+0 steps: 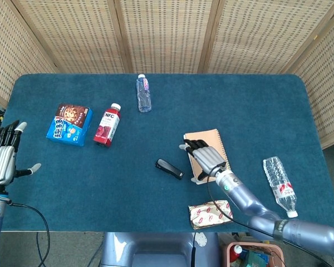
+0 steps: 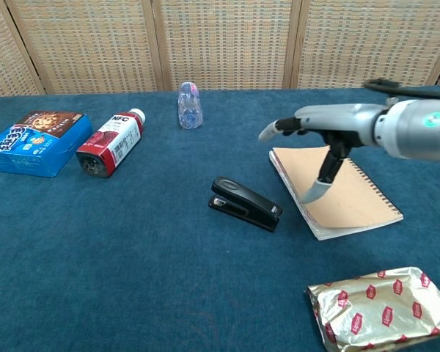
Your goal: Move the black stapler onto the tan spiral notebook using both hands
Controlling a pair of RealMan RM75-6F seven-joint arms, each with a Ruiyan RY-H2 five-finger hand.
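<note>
The black stapler (image 1: 170, 168) (image 2: 246, 203) lies on the blue tabletop, left of the tan spiral notebook (image 1: 214, 141) (image 2: 345, 192). My right hand (image 1: 205, 158) (image 2: 314, 144) hovers open above the notebook's left part, fingers spread toward the stapler, a short way right of it and not touching it. My left hand (image 1: 3, 158) is open at the table's far left edge, far from the stapler; the chest view does not show it.
A blue snack box (image 1: 69, 124) (image 2: 31, 142) and a red NFC bottle (image 1: 107, 124) (image 2: 111, 142) lie at the left. A clear bottle (image 1: 144, 93) (image 2: 190, 105) lies at the back, another (image 1: 280, 186) at the right. A foil packet (image 1: 210, 214) (image 2: 382, 310) sits near the front edge.
</note>
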